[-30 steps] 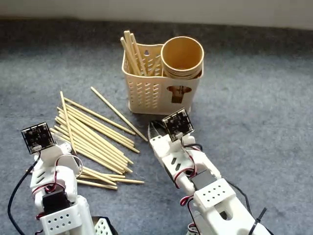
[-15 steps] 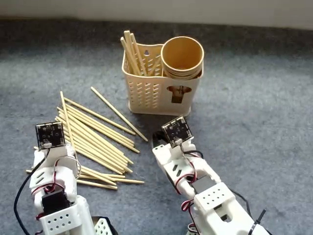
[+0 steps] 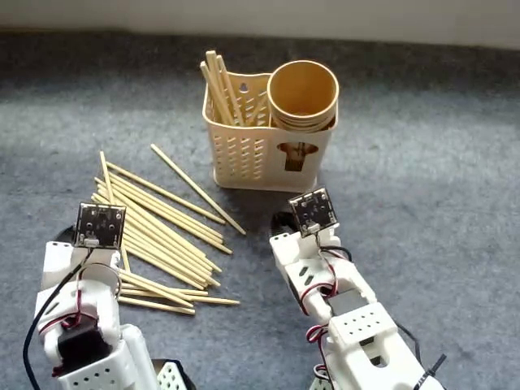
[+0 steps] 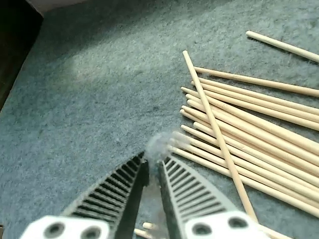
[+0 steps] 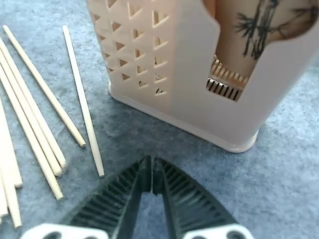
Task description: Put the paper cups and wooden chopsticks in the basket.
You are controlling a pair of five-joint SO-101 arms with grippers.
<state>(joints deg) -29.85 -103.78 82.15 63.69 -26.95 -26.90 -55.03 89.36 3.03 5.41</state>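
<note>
Basket (image 3: 264,154) upright on grey carpet (image 3: 422,162), toward its far edge, about mid-width. Stacked paper cups (image 3: 302,96) sit in the basket's right half. Several wooden chopsticks (image 3: 219,85) stand tilted in its left half. Loose chopsticks (image 3: 158,223) lie flat in a pile toward the carpet's left side, with 1 stick crossing over the rest. Left gripper (image 4: 153,162) is slightly open, tips low over carpet just beside the pile's ends, with grey fluff at the tips. Right gripper (image 5: 151,164) is pressed together, near the basket's front wall, apart from it.
</note>
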